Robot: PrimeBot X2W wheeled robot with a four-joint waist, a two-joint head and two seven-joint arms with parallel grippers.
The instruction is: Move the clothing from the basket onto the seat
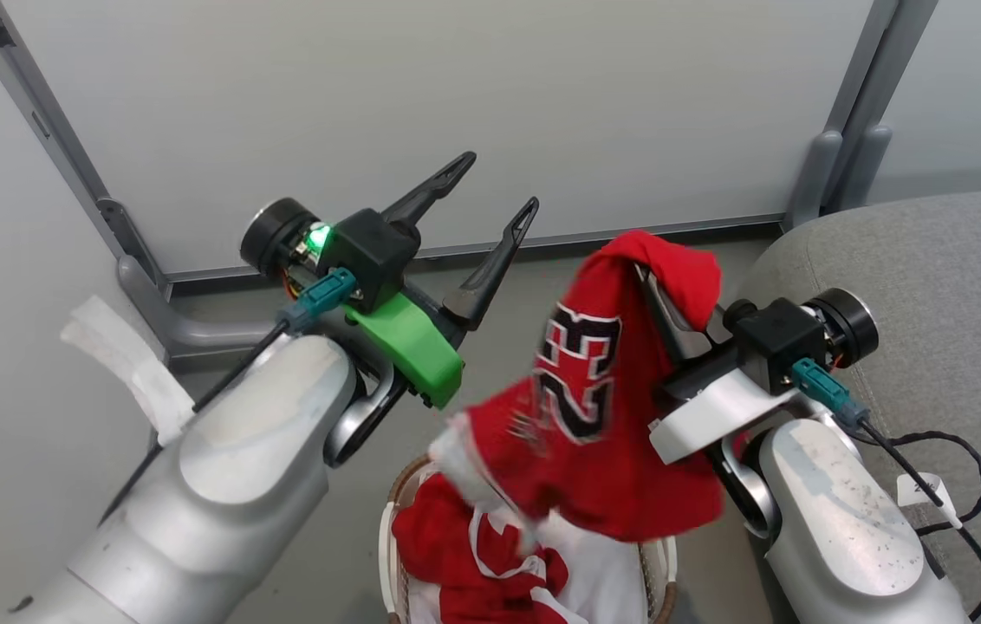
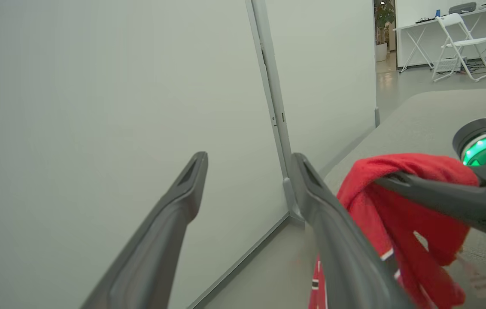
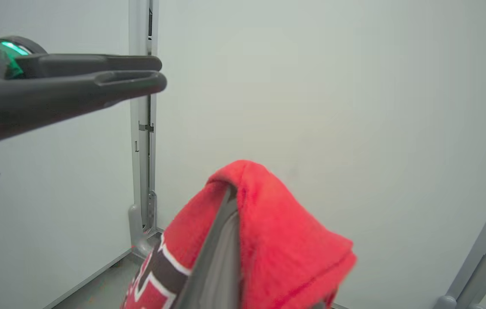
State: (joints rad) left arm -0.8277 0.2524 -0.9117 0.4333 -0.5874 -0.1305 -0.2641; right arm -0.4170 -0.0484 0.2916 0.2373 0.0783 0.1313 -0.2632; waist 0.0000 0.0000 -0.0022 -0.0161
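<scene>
White partition panels (image 1: 456, 113) close the far side, and a grey post (image 1: 152, 303) with a curved foot stands on the floor (image 1: 542, 260) at the far left. A strip of white tape (image 1: 122, 360) sticks out beside that post. At the right is the seat (image 1: 958, 260), a big grey cushion with a rounded corner, and a black cable (image 1: 950, 468) lies on its near part. The basket (image 1: 395, 520) stands near, low in the middle, on the floor and left of the seat. A second jersey (image 1: 456, 555) lies crumpled inside it on the white liner (image 1: 603, 563).

Between the hanging cloth and the seat is only the right arm's own wrist.

The right gripper (image 1: 648, 282) is clenched on the red jersey (image 1: 586, 407). The cloth is folded over the tips of its fingers, and the jersey hangs down from there with the number 23 showing. Its lower edge is blurred and hangs just above the basket; I cannot tell if it touches the clothes below.

The left gripper (image 1: 497, 184) is to the left of the jersey, apart from it, with its two fingers spread wide and pointing to the far wall. It holds nothing.
</scene>
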